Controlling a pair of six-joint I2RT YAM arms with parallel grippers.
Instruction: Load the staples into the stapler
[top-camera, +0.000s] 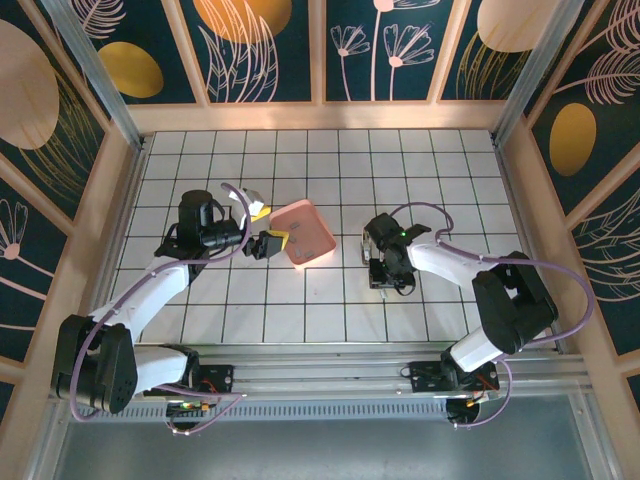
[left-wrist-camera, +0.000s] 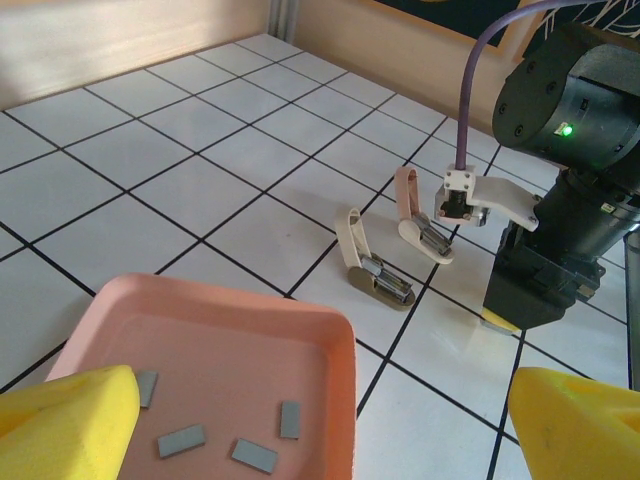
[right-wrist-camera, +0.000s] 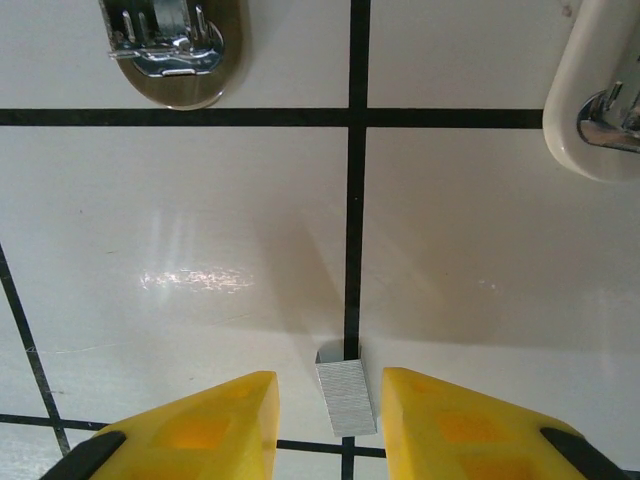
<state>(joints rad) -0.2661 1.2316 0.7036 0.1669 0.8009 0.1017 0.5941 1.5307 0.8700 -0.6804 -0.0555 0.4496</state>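
Part open around a ribbed grey metal staple strip (right-wrist-camera: 345, 398), right gripper (right-wrist-camera: 328, 385) hovers near the open beige mini stapler (right-wrist-camera: 175, 45). Square it to the channel first. Left gripper (left-wrist-camera: 320, 420) spread wide over pink plastic tray (left-wrist-camera: 335, 350).

Your surface (top-camera: 330, 300) is white tile ruled with a black grid. The tray (left-wrist-camera: 345, 345) reads salmon pink and its staples (left-wrist-camera: 181, 441) a flat dark grey — the staple strip (right-wrist-camera: 346, 398) is a lighter, ribbed silver. Your left claw (left-wrist-camera: 320, 425) and right claw (right-wrist-camera: 328, 420) wear yellow pads. The stapler (left-wrist-camera: 378, 272) is beige over chrome. The walls (top-camera: 270, 60) are dark teal with pale line-drawn flowers and gold ovals.
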